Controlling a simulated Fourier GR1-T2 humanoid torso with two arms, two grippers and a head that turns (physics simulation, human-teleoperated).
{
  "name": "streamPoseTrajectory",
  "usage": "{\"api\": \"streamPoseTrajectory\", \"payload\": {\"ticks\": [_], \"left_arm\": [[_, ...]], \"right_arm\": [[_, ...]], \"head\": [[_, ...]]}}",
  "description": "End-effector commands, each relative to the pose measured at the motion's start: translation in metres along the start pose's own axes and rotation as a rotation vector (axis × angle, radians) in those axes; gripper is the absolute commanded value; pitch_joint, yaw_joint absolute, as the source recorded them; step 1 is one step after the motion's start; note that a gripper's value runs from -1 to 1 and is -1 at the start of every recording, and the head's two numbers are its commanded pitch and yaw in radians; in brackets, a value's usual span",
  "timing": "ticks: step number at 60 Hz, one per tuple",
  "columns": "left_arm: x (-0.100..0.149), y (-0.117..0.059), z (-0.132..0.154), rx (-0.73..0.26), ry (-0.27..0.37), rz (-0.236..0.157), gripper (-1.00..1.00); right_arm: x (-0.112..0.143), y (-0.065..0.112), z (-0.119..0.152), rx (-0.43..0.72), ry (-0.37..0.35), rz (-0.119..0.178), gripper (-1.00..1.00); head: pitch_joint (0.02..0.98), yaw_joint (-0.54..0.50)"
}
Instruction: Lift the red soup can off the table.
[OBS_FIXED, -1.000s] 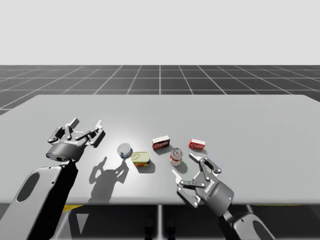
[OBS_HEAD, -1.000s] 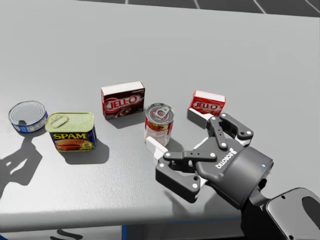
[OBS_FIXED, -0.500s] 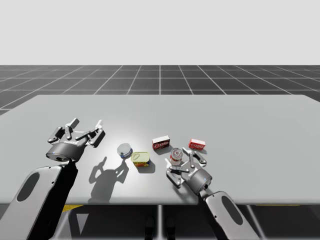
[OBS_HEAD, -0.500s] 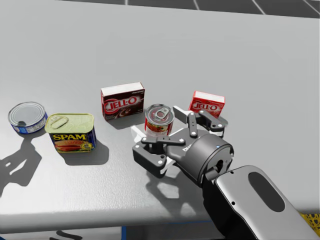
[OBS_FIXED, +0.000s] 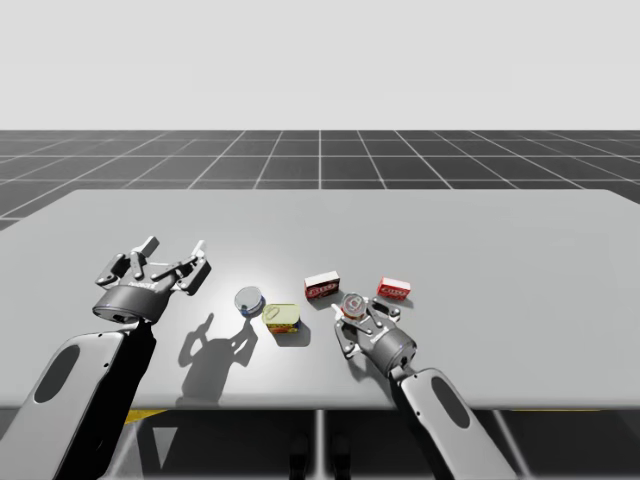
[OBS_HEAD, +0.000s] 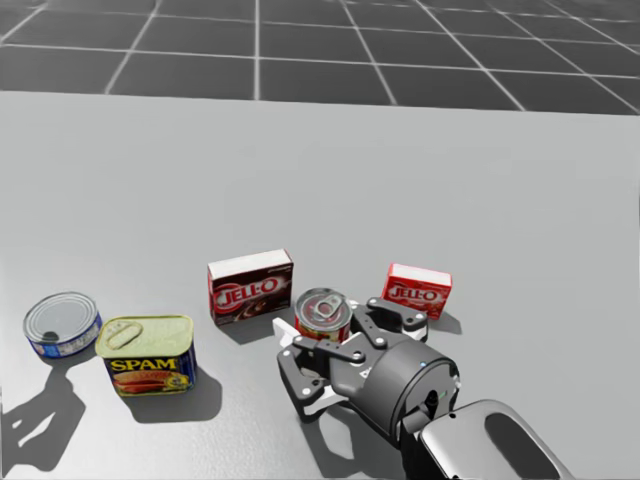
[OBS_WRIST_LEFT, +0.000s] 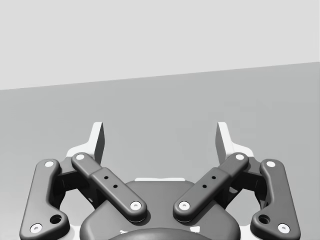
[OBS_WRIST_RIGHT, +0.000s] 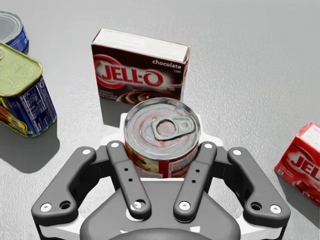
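Observation:
The red soup can (OBS_WRIST_RIGHT: 162, 132) stands upright between the fingers of my right gripper (OBS_WRIST_RIGHT: 161, 125), which press it from both sides. In the high view the can (OBS_FIXED: 353, 303) sits near the table's front middle, with my right gripper (OBS_FIXED: 356, 318) just in front of it, coming in from the front edge. The head view shows the can (OBS_HEAD: 322, 315) held at the tips of that gripper (OBS_HEAD: 326, 338), low over the table. My left gripper (OBS_FIXED: 172, 256) hovers open at the table's left, far from the can; nothing is between its fingers (OBS_WRIST_LEFT: 97, 140).
A dark red box (OBS_HEAD: 250, 285) stands just behind the can and a small red box (OBS_HEAD: 418, 291) lies to its right. A rectangular tin with a green top (OBS_HEAD: 148, 355) and a flat blue tin (OBS_HEAD: 62, 325) sit to the left. The table's front edge (OBS_FIXED: 300, 404) is close.
My right gripper has moved forward around the soup can and shut on it. My head has turned upward, showing more of the far table. The left arm has not moved.

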Motion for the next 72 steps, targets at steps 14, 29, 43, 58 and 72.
{"api": "streamPoseTrajectory", "payload": {"ticks": [14, 29, 43, 58, 72], "left_arm": [[-0.001, 0.000, 0.000, 0.001, 0.000, -0.003, -1.00], [-0.001, 0.000, 0.000, 0.001, -0.001, -0.002, -1.00], [-0.001, 0.000, 0.000, 0.001, -0.005, -0.004, -1.00], [-0.001, 0.000, 0.000, -0.003, -0.007, -0.008, -1.00], [-0.001, 0.000, 0.000, -0.001, -0.009, -0.011, -1.00]], "right_arm": [[-0.022, -0.007, -0.002, -0.089, 0.055, -0.017, 1.00], [-0.022, -0.008, -0.001, -0.091, 0.042, -0.010, 1.00], [0.003, -0.003, 0.009, -0.103, -0.042, 0.015, 1.00], [0.044, -0.007, 0.015, -0.131, -0.152, 0.037, 1.00], [0.096, -0.010, 0.028, -0.162, -0.268, 0.078, 1.00]], "head": [[0.479, -0.12], [0.436, -0.12], [0.436, -0.13], [0.431, -0.13], [0.429, -0.14]]}}
